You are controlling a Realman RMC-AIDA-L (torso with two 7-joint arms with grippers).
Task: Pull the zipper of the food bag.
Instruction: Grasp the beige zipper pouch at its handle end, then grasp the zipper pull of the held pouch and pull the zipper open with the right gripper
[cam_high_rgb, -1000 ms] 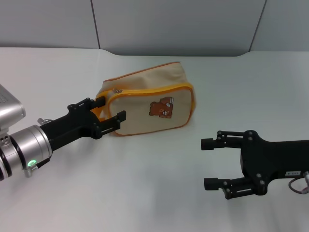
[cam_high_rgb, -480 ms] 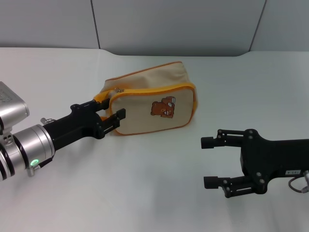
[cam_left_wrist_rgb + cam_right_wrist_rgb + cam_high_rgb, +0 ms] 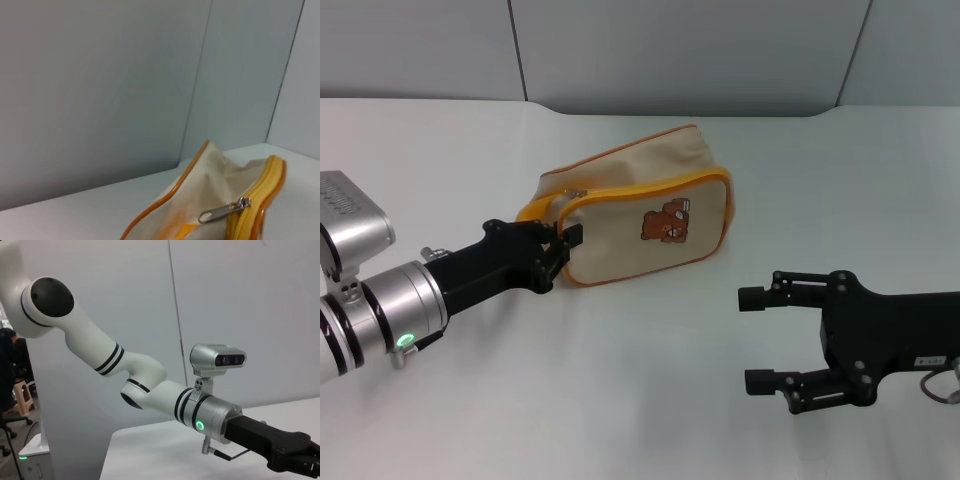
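Note:
The food bag, cream canvas with orange piping and a brown bear print, lies on the white table, its right end tipped up. Its zipper runs along the upper orange edge, with the silver pull tab at the left end. The left wrist view shows the pull tab lying on the canvas beside the zipper. My left gripper is at the bag's left end, its fingers closed together on that end just below the orange loop handle. My right gripper is open and empty, right of and nearer than the bag.
A grey panelled wall rises behind the table's far edge. The right wrist view shows my left arm and its wrist camera over the table.
My left gripper's fingers have closed on the bag's left end and pushed forward. The bag has shifted right and tipped up. The right arm has not moved.

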